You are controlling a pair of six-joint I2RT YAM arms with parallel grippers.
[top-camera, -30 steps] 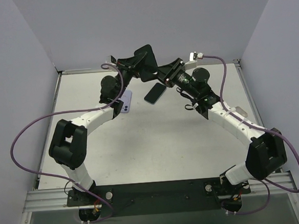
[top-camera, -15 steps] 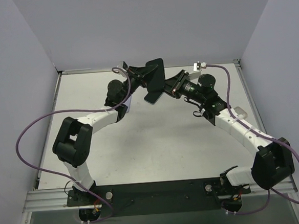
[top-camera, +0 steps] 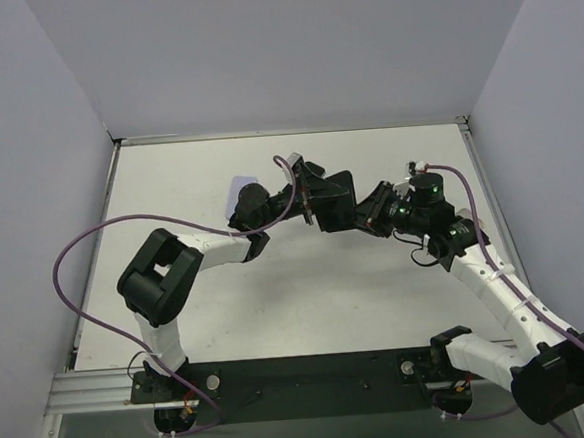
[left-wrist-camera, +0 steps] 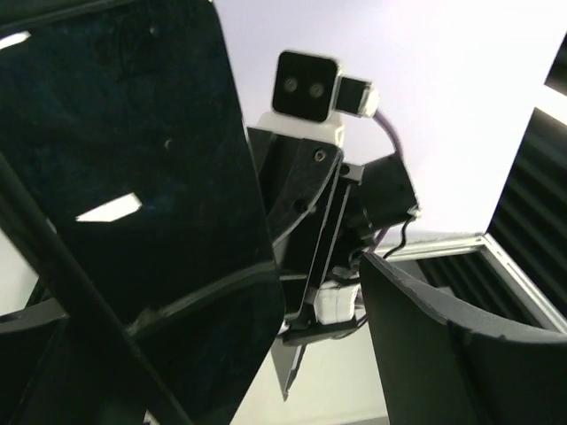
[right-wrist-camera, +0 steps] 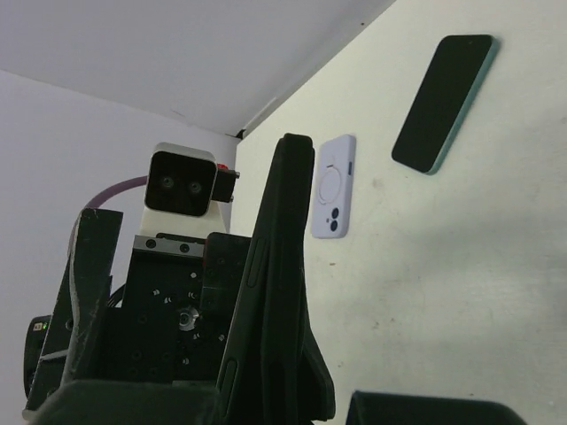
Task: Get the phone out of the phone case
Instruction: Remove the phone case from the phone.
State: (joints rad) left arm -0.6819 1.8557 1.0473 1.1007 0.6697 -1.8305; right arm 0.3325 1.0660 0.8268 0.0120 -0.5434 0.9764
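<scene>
The left arm (top-camera: 204, 247) and right arm (top-camera: 497, 285) bend inward, meeting over the table (top-camera: 278, 310). The right fingers (right-wrist-camera: 425, 409) hold the phone (right-wrist-camera: 275, 266); the left fingers (left-wrist-camera: 443, 354), I cannot tell.

The phone (left-wrist-camera: 133, 177) is black, and its glossy dark screen shows some pale reflections. It sits inside the phone case (right-wrist-camera: 279, 266), a thick black shell. In the right wrist view the case is seen from the side, with long narrow buttons along its edge. Phone and case are together, not separated. They are lifted off the table (top-camera: 278, 310), above its middle part, standing almost upright and a little tilted.
</scene>
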